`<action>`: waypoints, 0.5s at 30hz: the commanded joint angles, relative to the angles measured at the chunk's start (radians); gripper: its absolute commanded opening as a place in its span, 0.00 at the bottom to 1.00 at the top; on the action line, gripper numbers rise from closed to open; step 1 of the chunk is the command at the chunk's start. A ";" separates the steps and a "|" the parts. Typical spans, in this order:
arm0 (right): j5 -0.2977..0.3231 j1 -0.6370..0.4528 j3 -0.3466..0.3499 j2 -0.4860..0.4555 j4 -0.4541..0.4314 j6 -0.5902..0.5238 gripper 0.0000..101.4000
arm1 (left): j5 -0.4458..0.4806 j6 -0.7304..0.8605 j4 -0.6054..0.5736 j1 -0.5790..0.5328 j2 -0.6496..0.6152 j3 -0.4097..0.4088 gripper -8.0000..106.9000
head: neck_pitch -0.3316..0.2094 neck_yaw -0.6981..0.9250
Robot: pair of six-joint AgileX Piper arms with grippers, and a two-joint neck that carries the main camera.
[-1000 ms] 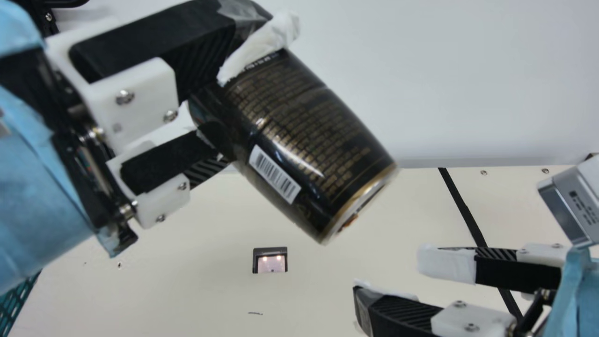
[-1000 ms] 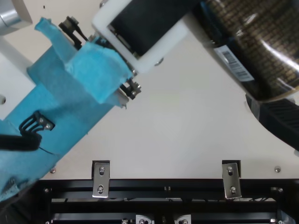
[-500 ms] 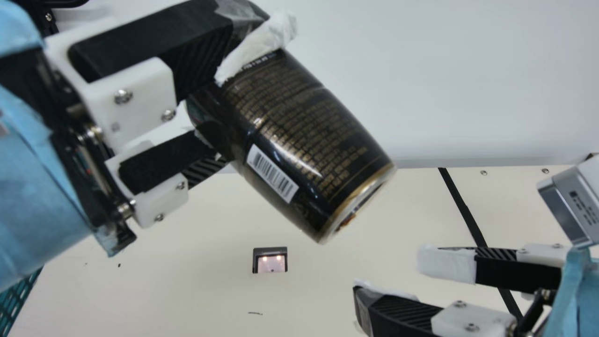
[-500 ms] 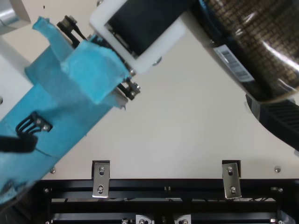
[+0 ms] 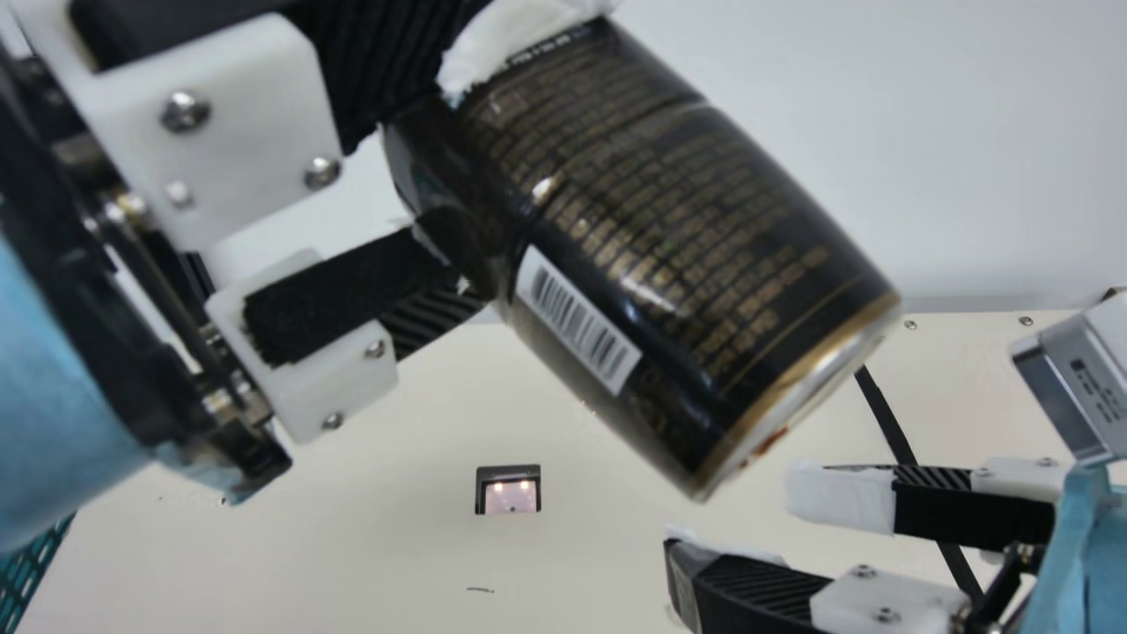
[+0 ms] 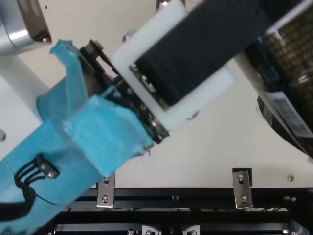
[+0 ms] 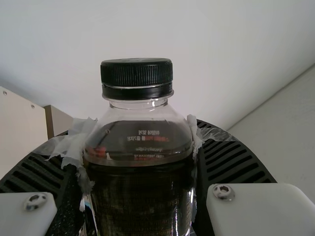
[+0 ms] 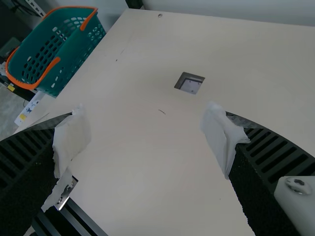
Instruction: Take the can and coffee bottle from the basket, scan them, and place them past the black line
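Main view showed a teal perforated plastic basket [image 5: 26, 572] at eight o'clock. At eleven, the left gripper [image 5: 493, 176] pinched the black-and-gold cylindrical coffee bottle [image 5: 669, 238] between ribbed fingers, base toward four. A square black-framed scanner [image 5: 509, 498] sat near six; at five, the right gripper's [image 5: 732, 531] fingers were spread.

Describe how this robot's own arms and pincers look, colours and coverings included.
The left arm and right arm wear light-blue wrapping; black cables run along the left one. The left pincer and right pincer have black ribbed fingers, whitish covering near the tips, and white blocks with silver screws.
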 commanded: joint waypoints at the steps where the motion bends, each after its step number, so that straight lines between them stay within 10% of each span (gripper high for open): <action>1: 0.000 0.000 0.000 0.000 0.000 0.000 1.00 | 0.000 0.000 0.000 0.000 0.000 0.000 0.16 | -0.016 -0.010; 15: 0.000 0.000 0.000 0.000 0.000 0.000 1.00 | 0.000 0.000 0.000 0.000 0.000 0.000 0.16 | -0.016 -0.010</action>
